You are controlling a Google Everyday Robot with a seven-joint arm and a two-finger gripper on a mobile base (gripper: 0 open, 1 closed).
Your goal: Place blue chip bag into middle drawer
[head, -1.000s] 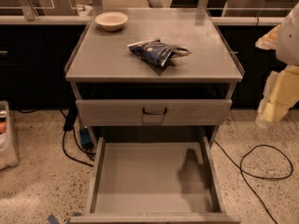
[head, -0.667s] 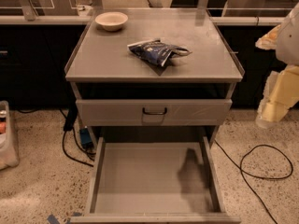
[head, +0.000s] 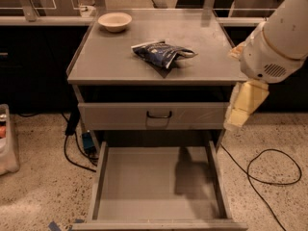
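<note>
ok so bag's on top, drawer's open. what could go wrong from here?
1. The blue chip bag is crumpled foil lying flat on the cabinet top. The gripper, hanging beside the top's right edge, may pinch only a fold and drop it.
2. The middle drawer is open low, under the closed drawer front. An early release could land the bag on the floor.
3. A cable loops on the floor at right; driving closer might snag it.

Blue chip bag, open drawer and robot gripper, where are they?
blue chip bag (head: 161, 55): camera view, middle of the crumpled foil.
middle drawer (head: 144, 184): camera view, its bare floor.
gripper (head: 235, 121): camera view, its cream tip, right of the cabinet (head: 110, 57).
</note>
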